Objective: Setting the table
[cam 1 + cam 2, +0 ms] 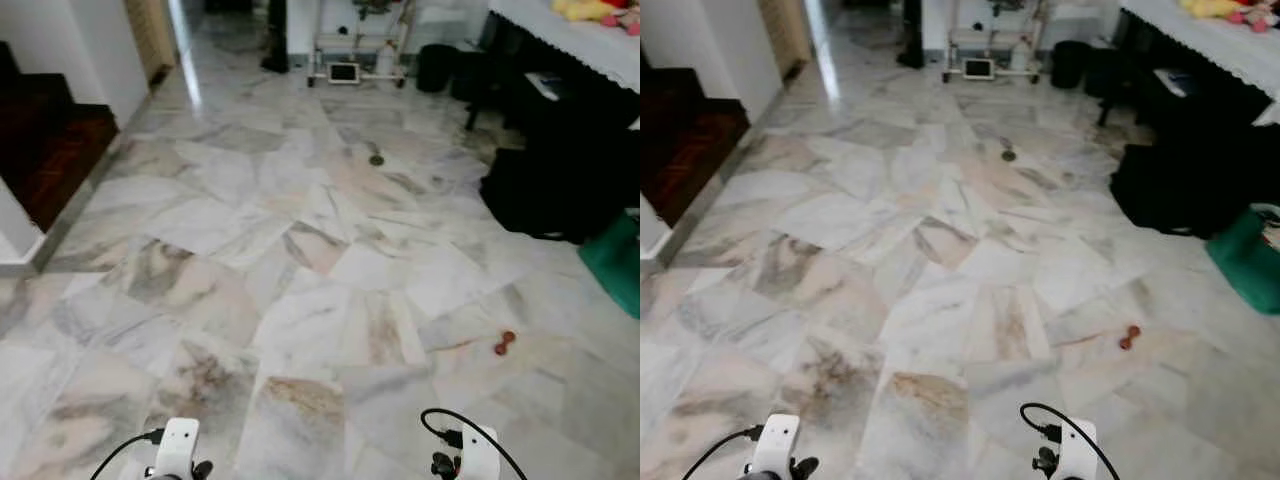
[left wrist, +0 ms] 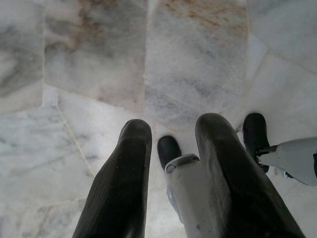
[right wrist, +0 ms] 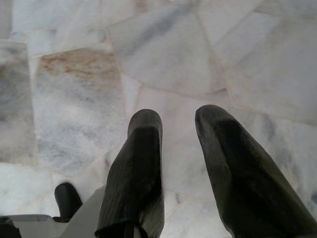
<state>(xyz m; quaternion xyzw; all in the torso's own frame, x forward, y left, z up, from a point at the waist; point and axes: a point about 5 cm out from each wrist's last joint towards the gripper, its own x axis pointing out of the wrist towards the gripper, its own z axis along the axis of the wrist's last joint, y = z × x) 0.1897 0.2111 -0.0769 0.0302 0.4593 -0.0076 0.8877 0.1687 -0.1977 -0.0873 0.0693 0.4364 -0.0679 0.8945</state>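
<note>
Both arms hang low over a marble floor, and nothing is held. The left gripper has its 2 black fingers parted with a gap between them, pointing down at bare tiles; the robot's own right gripper shows beyond them. The right gripper is likewise spread apart and empty above the tiles. Well ahead of the right fingers and off to their right lies a small reddish object on the floor (too small to identify). Far beyond both, on the right side, stands a table with a white lace-edged cloth, with yellow soft toys on it; black bags and a green container sit below
</note>
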